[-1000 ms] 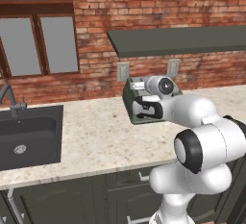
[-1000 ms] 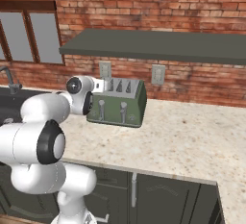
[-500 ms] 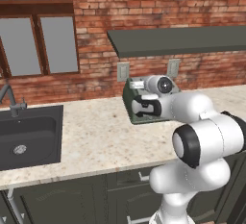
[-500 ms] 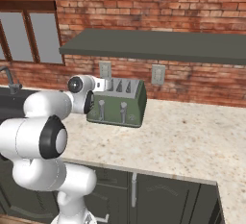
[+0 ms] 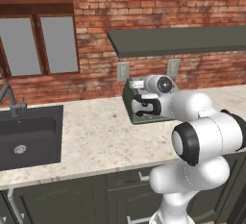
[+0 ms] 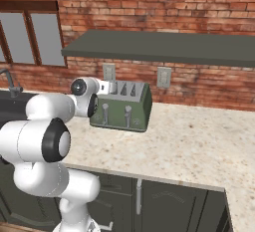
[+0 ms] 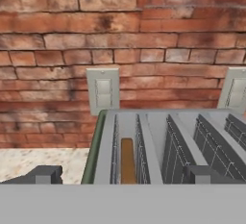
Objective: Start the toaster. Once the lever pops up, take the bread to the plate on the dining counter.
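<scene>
- While the gripper (image 7: 122, 172) hangs just above the near end of the toaster (image 6: 121, 106), its jaws stand wide apart and hold nothing; one dark tip shows off the toaster's outer edge, the other over its slots.
- Toaster: boxy sage-green metal body, standing on the stone worktop (image 6: 199, 141) close to the brick wall (image 6: 164, 7), below the dark shelf (image 6: 169, 47) and in front of two wall sockets. Judged heavy and rigid enough to stay put under a downward push.
- Levers (image 6: 105, 107): two silver ones on the toaster's front face, both seemingly raised. Judged small, smooth and slippery; a fingertip pressing straight down on top of one is likely the surest contact, as a side pinch could slide off.
- Bread (image 7: 127, 160): one brown slice seated deep in the toaster's outermost slot, only its top edge visible between the wire guides.
- Handling of the bread, as a judgement: light, fairly stiff once toasted, but crumbly under a hard squeeze. Best hold is across its two flat faces at the upper edge, jaws aligned with the slot.
- Risk, as a judgement: the slot is narrow, so a tip could catch the wire guides beside the slice.
- Plate and dining counter: whereabouts relative to the toaster cannot be told.
</scene>
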